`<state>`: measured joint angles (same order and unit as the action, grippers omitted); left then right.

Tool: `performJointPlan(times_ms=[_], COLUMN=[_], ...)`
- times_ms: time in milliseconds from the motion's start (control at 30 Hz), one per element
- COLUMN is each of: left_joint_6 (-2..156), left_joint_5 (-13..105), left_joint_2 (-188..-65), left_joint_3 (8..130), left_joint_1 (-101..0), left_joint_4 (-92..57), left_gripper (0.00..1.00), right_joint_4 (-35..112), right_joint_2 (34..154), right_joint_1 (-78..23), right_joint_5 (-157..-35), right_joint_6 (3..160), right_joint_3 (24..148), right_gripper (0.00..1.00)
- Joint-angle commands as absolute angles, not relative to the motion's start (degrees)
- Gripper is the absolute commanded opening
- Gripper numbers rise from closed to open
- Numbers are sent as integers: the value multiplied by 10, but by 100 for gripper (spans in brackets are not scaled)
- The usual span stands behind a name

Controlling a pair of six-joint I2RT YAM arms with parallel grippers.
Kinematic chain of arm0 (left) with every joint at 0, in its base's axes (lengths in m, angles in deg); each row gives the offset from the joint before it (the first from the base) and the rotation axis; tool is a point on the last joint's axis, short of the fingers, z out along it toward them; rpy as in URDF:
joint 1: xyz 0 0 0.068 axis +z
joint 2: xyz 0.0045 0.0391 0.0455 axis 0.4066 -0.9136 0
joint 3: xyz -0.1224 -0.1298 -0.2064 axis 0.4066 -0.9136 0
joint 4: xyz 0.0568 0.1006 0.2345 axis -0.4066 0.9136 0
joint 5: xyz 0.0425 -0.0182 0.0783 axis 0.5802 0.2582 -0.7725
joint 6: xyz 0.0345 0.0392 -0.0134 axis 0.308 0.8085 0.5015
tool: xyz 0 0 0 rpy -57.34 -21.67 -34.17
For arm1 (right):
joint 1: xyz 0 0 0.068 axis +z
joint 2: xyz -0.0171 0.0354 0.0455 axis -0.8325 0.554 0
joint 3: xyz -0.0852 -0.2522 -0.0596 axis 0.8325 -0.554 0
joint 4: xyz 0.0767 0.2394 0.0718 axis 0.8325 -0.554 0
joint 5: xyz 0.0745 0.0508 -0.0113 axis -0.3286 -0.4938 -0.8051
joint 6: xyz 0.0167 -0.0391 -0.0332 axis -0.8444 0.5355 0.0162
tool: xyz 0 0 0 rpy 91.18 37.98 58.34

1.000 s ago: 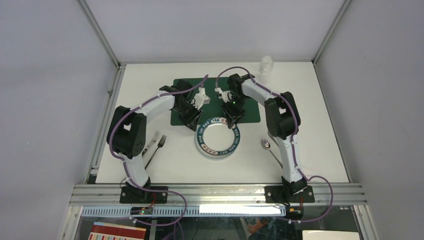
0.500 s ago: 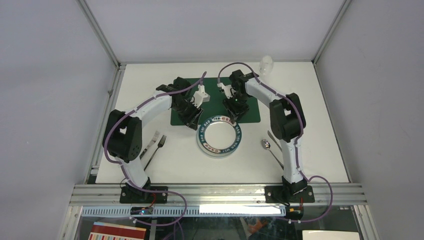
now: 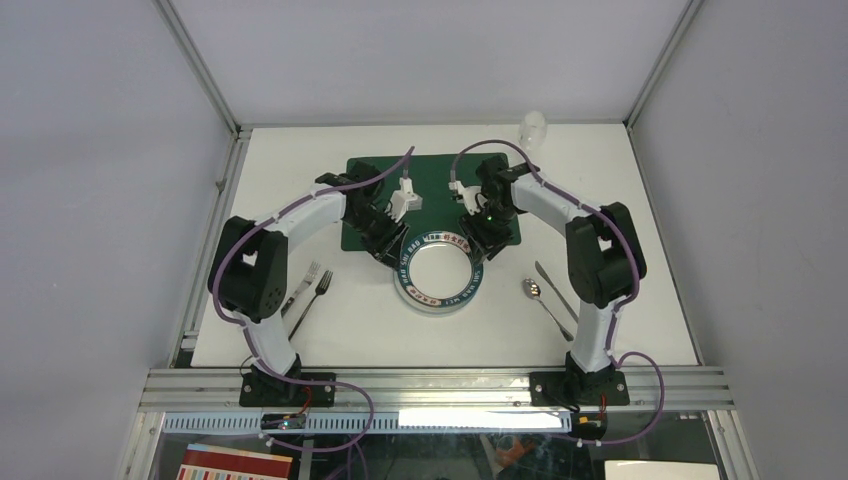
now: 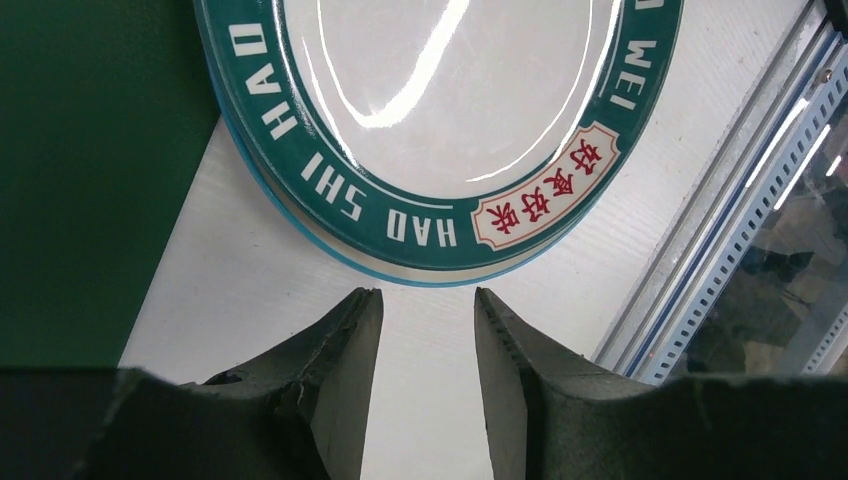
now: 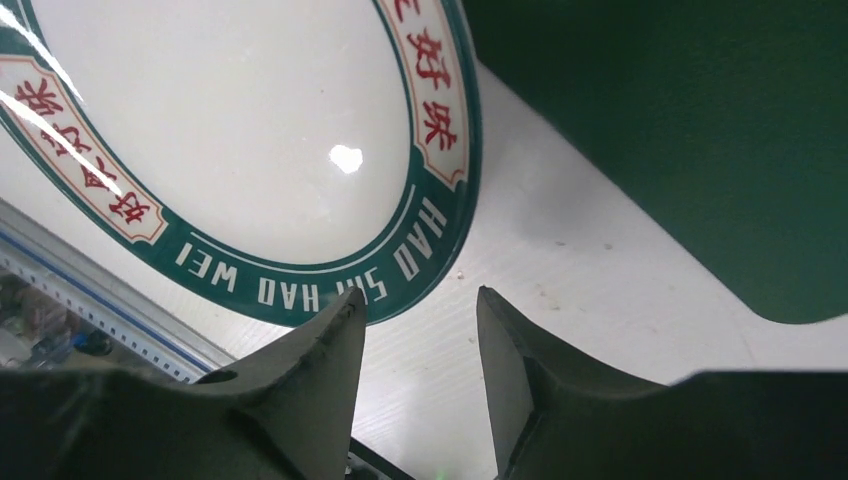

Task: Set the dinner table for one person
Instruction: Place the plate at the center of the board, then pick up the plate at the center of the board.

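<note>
A white plate (image 3: 438, 272) with a green lettered rim lies on the white dinner table (image 3: 290, 180), its far rim at the near edge of a dark green placemat (image 3: 440, 190). My left gripper (image 3: 392, 243) hovers at the plate's far-left rim. In the left wrist view the gripper (image 4: 428, 295) is open, with bare table between its fingers and the plate (image 4: 430, 110) just beyond the tips. My right gripper (image 3: 478, 243) is at the far-right rim. In the right wrist view it (image 5: 420, 295) is open and empty, beside the plate (image 5: 230, 150) and the placemat (image 5: 680, 130).
Two forks (image 3: 310, 285) lie left of the plate. A spoon (image 3: 540, 300) and a knife (image 3: 555, 290) lie to its right, close to the right arm. A pale cup (image 3: 534, 128) stands at the table's far right corner. Aluminium framing (image 3: 440, 385) borders the near edge.
The right arm's elbow swung out to the right and its gripper slid from the plate's far rim to the far-right side, jaws widening. The left gripper shifted slightly. The plate stayed put.
</note>
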<state>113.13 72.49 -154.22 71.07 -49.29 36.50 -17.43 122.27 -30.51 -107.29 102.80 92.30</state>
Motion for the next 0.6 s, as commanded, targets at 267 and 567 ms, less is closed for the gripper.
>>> performJointPlan(times_ms=[267, 567], left_joint_6=[1139, 1136], left_joint_5=[767, 755], left_joint_2=[-1582, -1611], left_joint_3=[715, 725], left_joint_1=[-493, -493], left_joint_4=[346, 337], left_gripper=[41, 40], right_joint_4=[-150, -147], right_joint_2=[1212, 1228], right_joint_1=[-307, -307], right_joint_5=[-1134, -1140], right_joint_6=[1027, 1032], right_joint_3=[920, 924], right_gripper=[48, 48])
